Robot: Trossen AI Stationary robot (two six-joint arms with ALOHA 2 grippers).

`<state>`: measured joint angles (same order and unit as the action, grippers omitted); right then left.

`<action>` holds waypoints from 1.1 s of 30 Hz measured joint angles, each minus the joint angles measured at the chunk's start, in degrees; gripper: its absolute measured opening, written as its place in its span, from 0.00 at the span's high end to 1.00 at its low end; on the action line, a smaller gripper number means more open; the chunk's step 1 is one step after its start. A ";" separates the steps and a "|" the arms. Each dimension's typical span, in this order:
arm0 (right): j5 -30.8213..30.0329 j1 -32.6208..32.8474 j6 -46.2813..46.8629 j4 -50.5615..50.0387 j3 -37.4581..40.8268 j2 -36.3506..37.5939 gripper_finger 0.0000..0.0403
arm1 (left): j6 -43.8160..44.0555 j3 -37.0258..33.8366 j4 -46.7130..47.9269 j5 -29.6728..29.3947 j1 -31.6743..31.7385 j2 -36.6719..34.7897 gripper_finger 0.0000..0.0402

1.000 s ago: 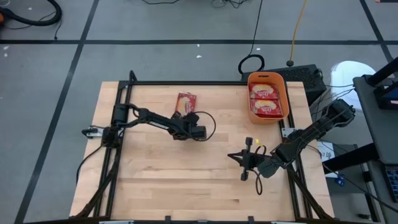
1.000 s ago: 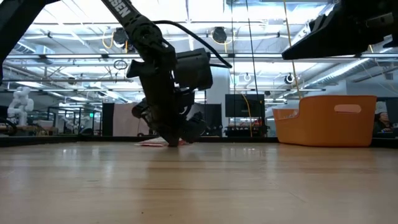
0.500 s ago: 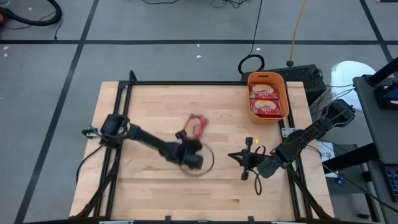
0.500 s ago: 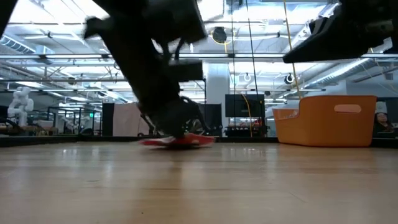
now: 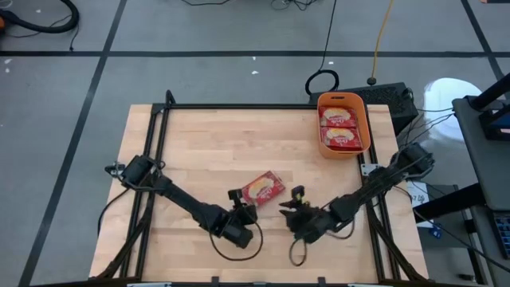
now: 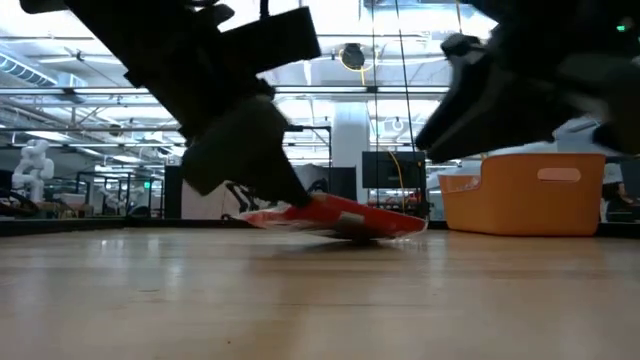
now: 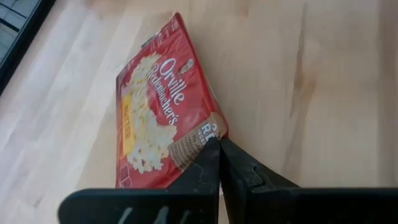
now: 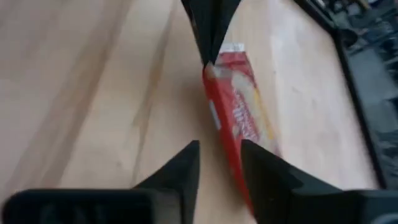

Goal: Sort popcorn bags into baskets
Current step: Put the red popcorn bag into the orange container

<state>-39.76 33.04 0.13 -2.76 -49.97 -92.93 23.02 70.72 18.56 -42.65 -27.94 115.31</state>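
Note:
One red popcorn bag with a cream picture sits at the table's near middle and shows tilted in the low view. My left gripper is shut on its near-left corner. My right gripper is open at the bag's right end. In the right wrist view the bag runs edge-on beside one of that gripper's fingers. The orange basket stands at the far right with two bags lying flat inside. My left gripper pinches the bag's corner on a short end between its two shut fingers. It comes in low from the near-left. The bag lies tilted beyond the fingers; whether its far part rests on the table I cannot tell. My right gripper may touch the bag's end beside one finger; I cannot tell.
A black frame runs along the table's left and far edges. Bare wood lies left of and beyond the bag. The basket sits far right, and cables and a black box lie beyond it off the table.
My left gripper carried the bag from the far middle toward the near edge and rightward, and the bag turned about on the way. My right gripper moved left toward the bag.

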 joint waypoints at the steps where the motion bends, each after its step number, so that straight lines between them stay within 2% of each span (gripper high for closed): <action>1: -1.18 -0.01 -0.43 -1.71 -2.02 -1.87 0.71 | -0.08 0.00 -0.85 0.00 0.02 0.00 0.99; 4: -3.78 -0.49 -2.64 -2.64 -6.33 -6.09 0.63 | -0.58 0.00 -3.75 -0.09 0.17 -0.02 0.99; 7: -3.75 -1.33 -4.76 -1.72 -8.10 -9.01 0.57 | -0.63 0.00 -5.90 -0.26 0.17 -0.07 0.99; 12: -3.64 -2.74 -5.50 -2.39 -8.57 -11.13 0.53 | -0.69 0.03 -6.87 -0.23 0.11 -0.62 0.99; 18: -4.11 -4.02 -6.31 -2.34 -8.57 -12.04 0.53 | -3.60 0.09 -11.27 0.32 0.00 -1.16 0.99; 23: -8.55 -4.63 -4.51 -2.51 -8.57 -12.02 0.53 | -6.27 0.09 -14.15 1.37 0.01 -1.16 0.99; 27: -5.13 -5.12 -5.55 -3.51 -8.57 -12.02 0.56 | -7.56 0.09 -14.62 1.64 -0.37 -1.39 0.99; 33: -3.42 -5.70 -3.88 -5.46 -7.42 -12.02 0.67 | -10.27 0.09 -15.66 1.49 -1.70 -2.09 0.99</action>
<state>-43.18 27.33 -3.75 -8.22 -57.40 -104.95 12.76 70.81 2.90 -41.17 -29.65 113.22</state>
